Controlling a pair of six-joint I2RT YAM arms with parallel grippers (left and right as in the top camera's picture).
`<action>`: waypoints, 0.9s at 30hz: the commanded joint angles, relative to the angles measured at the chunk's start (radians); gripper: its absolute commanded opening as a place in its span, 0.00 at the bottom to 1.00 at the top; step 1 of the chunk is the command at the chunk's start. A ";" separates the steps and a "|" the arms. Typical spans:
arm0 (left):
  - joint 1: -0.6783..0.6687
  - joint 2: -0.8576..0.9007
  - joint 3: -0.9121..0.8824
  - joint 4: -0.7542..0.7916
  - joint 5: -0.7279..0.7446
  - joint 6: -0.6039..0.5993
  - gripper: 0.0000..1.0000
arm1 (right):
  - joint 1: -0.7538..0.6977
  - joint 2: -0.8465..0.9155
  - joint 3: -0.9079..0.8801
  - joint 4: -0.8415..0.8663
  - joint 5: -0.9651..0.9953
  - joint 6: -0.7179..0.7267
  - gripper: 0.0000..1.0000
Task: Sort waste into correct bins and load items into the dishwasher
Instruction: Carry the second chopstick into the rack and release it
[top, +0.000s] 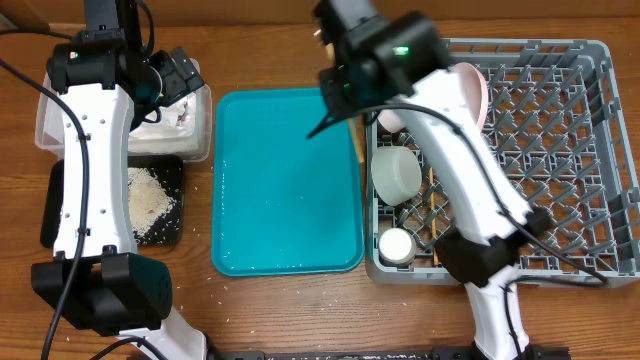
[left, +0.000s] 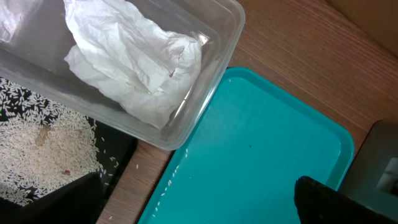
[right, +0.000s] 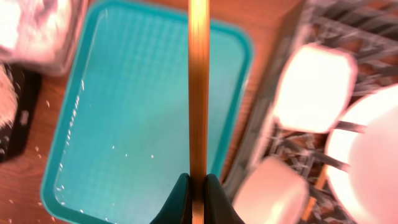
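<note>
My right gripper (right: 198, 186) is shut on a thin wooden chopstick (right: 198, 81) and holds it above the right edge of the teal tray (top: 285, 190), beside the grey dish rack (top: 590, 150). The rack holds a pale pink plate (top: 475, 85), a greyish-white bowl (top: 397, 172) and a small white cup (top: 396, 245). A second wooden stick (top: 433, 215) lies in the rack. My left gripper (left: 199, 208) is open and empty, just past the clear tub (left: 217, 93), which holds the crumpled white napkin (left: 137, 68). Rice (left: 37, 155) lies in the black tray (top: 165, 225).
The teal tray (left: 261, 155) lies between the bins and the rack, with a few rice grains along its edge. A few grains lie on the wooden table (top: 200, 300). My right arm covers the rack's left part.
</note>
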 joint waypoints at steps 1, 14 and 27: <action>-0.002 -0.018 0.014 0.001 -0.007 0.022 1.00 | -0.033 -0.094 -0.103 -0.001 0.039 0.043 0.04; -0.002 -0.018 0.014 0.001 -0.007 0.022 1.00 | -0.163 -0.315 -0.845 0.019 0.180 0.191 0.07; -0.002 -0.018 0.014 0.001 -0.007 0.022 1.00 | -0.174 -0.371 -0.859 -0.001 0.193 0.210 0.53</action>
